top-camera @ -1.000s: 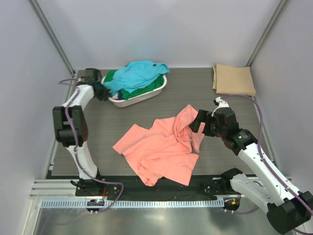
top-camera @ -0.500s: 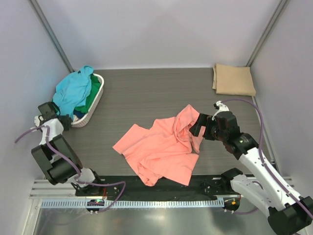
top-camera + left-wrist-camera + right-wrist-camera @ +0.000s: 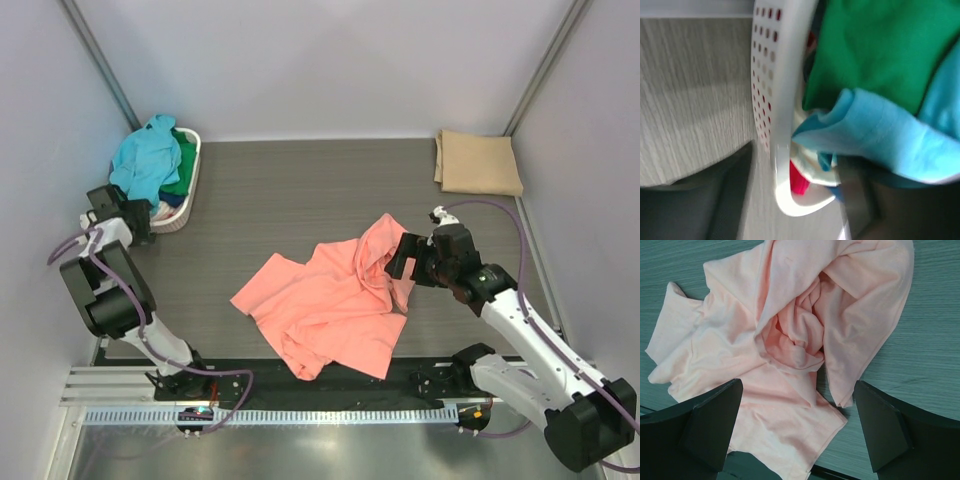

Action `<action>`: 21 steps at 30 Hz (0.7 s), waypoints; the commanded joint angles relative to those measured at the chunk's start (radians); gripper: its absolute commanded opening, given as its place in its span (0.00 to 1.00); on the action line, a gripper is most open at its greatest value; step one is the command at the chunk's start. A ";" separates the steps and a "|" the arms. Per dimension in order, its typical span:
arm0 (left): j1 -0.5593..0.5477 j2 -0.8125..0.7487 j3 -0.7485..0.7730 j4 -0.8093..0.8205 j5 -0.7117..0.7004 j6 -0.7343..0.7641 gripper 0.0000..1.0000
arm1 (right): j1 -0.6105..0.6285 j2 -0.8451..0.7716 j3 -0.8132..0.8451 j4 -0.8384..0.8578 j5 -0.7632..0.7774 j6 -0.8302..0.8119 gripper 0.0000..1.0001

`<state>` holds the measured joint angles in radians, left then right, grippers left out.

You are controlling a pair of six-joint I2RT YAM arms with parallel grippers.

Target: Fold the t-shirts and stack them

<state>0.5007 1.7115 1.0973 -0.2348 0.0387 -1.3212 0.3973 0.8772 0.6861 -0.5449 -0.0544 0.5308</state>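
Note:
A salmon-pink t-shirt [image 3: 330, 300] [image 3: 790, 330] lies crumpled on the mat's middle, its right part bunched in folds. My right gripper [image 3: 400, 258] [image 3: 797, 427] hovers open over that bunched right edge, with nothing between its fingers [image 3: 710, 425]. At the back right lies a folded tan t-shirt [image 3: 478, 162]. A light blue t-shirt [image 3: 145, 165] [image 3: 880, 135] and a green one [image 3: 186, 168] [image 3: 865, 50] are heaped in the white basket [image 3: 178, 222] [image 3: 771, 100]. My left gripper [image 3: 140, 225] [image 3: 795, 210] is open, its blurred fingers [image 3: 700, 200] standing apart on either side of the basket's near rim.
The basket stands in the back left corner against the wall. Something red [image 3: 799, 182] shows low inside it. Grey walls close in three sides. A metal rail [image 3: 270, 412] with the arm bases runs along the near edge.
The basket has gone from the back middle to the back left corner with my left gripper on its rim; that gripper has now opened. My right gripper barely shifted.

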 commanded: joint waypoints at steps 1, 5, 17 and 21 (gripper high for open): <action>0.002 -0.073 0.033 0.014 0.047 0.043 0.76 | 0.008 0.025 -0.002 0.045 0.010 0.024 0.99; 0.012 -0.191 -0.026 -0.106 0.066 0.145 0.89 | 0.055 0.077 0.003 0.049 0.025 0.052 1.00; -0.095 -0.748 -0.309 -0.380 -0.009 0.479 0.82 | 0.149 0.261 0.165 0.042 0.229 -0.003 1.00; -0.279 -0.869 -0.393 -0.460 -0.031 0.475 0.82 | 0.112 0.414 0.310 0.048 0.254 -0.044 1.00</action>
<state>0.3180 0.8822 0.7456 -0.5957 0.0299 -0.9031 0.5331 1.2011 0.8791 -0.5358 0.1398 0.5312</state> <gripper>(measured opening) 0.820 0.996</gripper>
